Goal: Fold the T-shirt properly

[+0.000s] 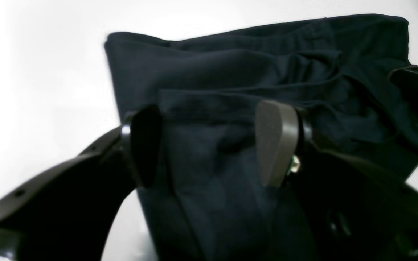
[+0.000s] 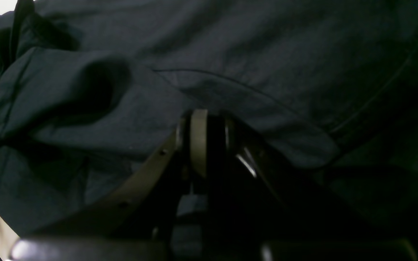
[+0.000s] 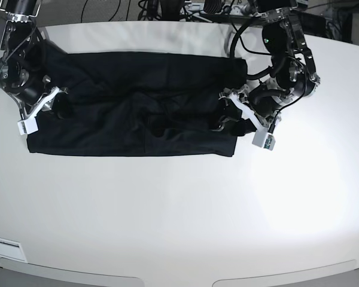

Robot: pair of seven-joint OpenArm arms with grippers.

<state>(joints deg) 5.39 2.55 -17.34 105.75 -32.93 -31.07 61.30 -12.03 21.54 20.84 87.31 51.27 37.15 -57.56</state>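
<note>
The big plain black short-sleeved T-shirt of soft matte fabric [image 3: 131, 107] is lying on my rounded white table [image 3: 179, 209], folded into a long band that runs across the table's far half, and it's the landmark for everything else here. The band's near edge looks pretty straight, but the middle is bunched up with a bunch of wrinkles and ridges.

My left tool [image 1: 209, 143] is over one short end of the T-shirt, and its two pads stand wide apart with nothing between them, just dark cloth lying under the gap. From the left wrist view I can see a folded-over layer with a seam line running past the fingertips [image 1: 276, 141], and the white table shows beyond the shirt's far edge.

My right tool [image 2: 209, 143] is at the opposite short end of the T-shirt. Its pads are squeezed nearly together, and the cloth lies below them. It's really dark in that wrist view though, so I honestly can't tell if there's fabric pinched between them or if they're just hanging above it.
</note>
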